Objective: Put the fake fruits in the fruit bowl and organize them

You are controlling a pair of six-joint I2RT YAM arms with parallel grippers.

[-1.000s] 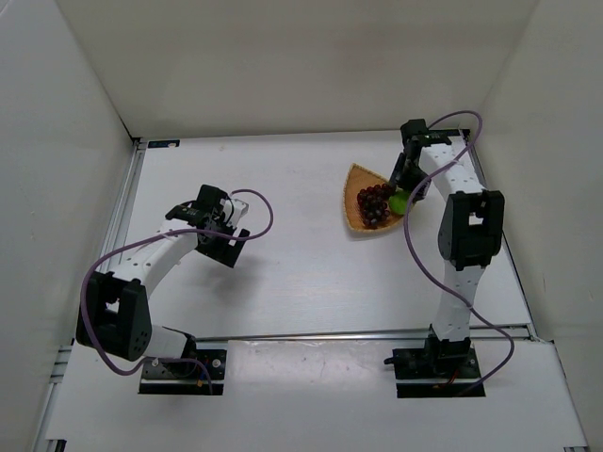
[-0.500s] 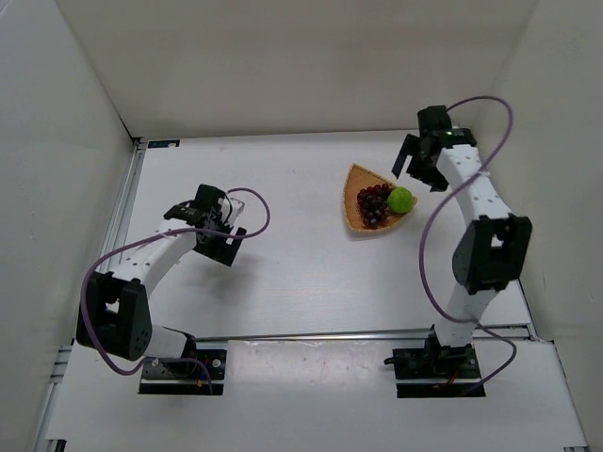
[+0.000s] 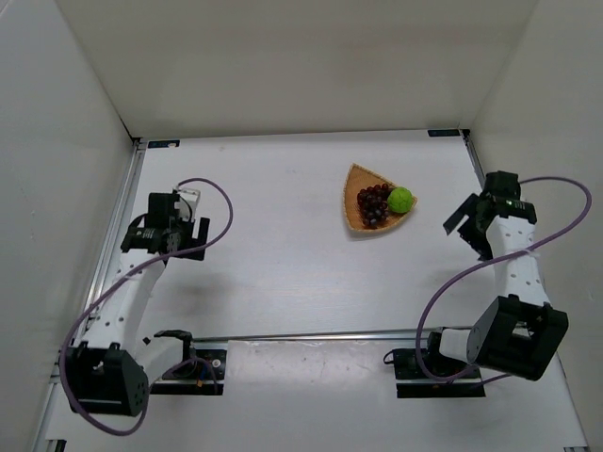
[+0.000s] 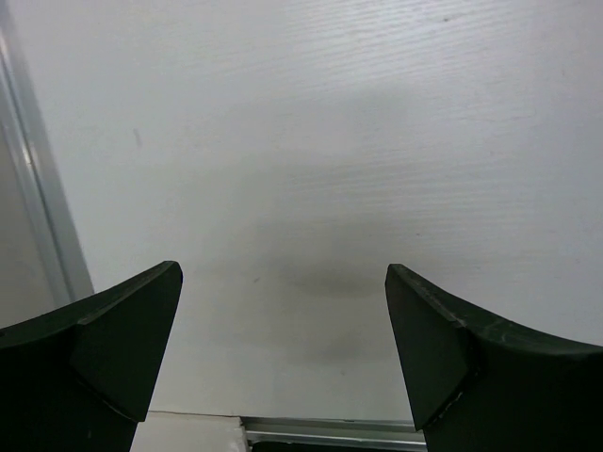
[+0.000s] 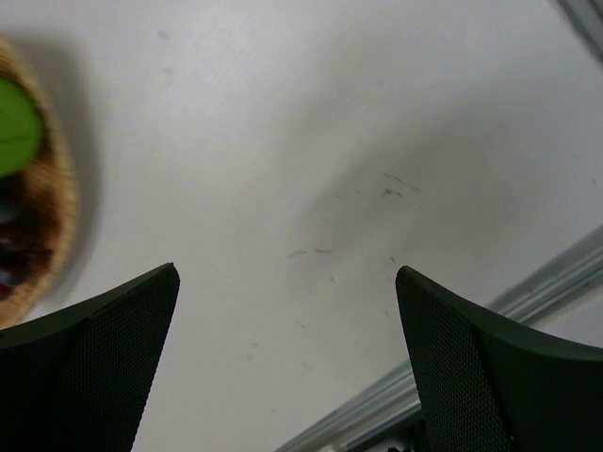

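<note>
The fruit bowl (image 3: 352, 188), a shallow tan woven basket, sits right of centre at the back of the table. In it a dark grape bunch (image 3: 373, 205) lies next to a bright green lime (image 3: 400, 199). My right gripper (image 3: 464, 226) hangs open to the right of the basket, apart from it, with nothing between its fingers. Its wrist view shows the open gripper (image 5: 287, 273) over bare table, with the basket rim (image 5: 58, 188) and lime (image 5: 14, 127) at the left edge. My left gripper (image 3: 162, 247) is open and empty at the far left; its wrist view shows the same gripper (image 4: 283, 268) above bare table.
White walls enclose the table on three sides. A metal rail (image 3: 127, 212) runs along the left edge, close to the left gripper, and shows as the rail (image 4: 42, 217) in the left wrist view. Another rail (image 5: 528, 292) lies by the right gripper.
The right gripper opened, leaving the lime in the basket, then drew back to the right and nearer. The left arm swung away to the left edge.
</note>
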